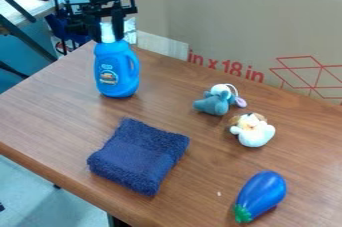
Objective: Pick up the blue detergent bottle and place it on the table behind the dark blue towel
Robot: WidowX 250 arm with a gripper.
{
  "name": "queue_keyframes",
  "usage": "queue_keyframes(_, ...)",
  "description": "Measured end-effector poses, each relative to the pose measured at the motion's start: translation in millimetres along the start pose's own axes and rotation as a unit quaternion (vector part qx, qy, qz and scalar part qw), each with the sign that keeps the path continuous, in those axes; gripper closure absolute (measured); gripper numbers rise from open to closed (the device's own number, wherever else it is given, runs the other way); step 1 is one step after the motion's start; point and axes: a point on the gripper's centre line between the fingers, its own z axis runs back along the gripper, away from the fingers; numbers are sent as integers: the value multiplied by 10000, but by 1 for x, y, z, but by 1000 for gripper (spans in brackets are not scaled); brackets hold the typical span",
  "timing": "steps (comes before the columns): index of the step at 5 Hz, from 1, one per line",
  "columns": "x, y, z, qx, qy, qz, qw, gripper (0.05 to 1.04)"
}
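Note:
The black gripper (pixel 107 32) hangs at the upper left, directly over a blue bottle (pixel 116 71) with a handle on its right side. It is at the bottle's white top, which it partly hides; whether it grips the bottle is unclear. The bottle stands upright near the table's back left edge. A folded dark blue towel (pixel 139 156) lies in front of it. Right of the bottle are a grey-blue plush toy (pixel 214 104) and, just in front of it, a white and brown plush toy (pixel 253 132). A blue toy eggplant (pixel 263 194) with a green stem lies at the lower right.
The brown wooden table (pixel 47 116) has its front edge running from the left toward the bottom. A large cardboard sheet (pixel 220 26) stands along its back. Blue and black equipment (pixel 59 23) is behind at the upper left.

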Motion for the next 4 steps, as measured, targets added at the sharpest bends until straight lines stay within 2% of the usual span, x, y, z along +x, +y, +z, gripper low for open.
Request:
queue_keyframes(1, -6, 0, -1, -168, -126, -10, 9998, 212)
queue_keyframes(2, -1, -5, 16, -501, -522, 93, 9973, 67)
queue_keyframes(3, 1, -15, 44, -701, -895, -12, 9935, 73)
queue_keyframes(4, -7, -19, 56, -592, -904, -134, 9941, 77)
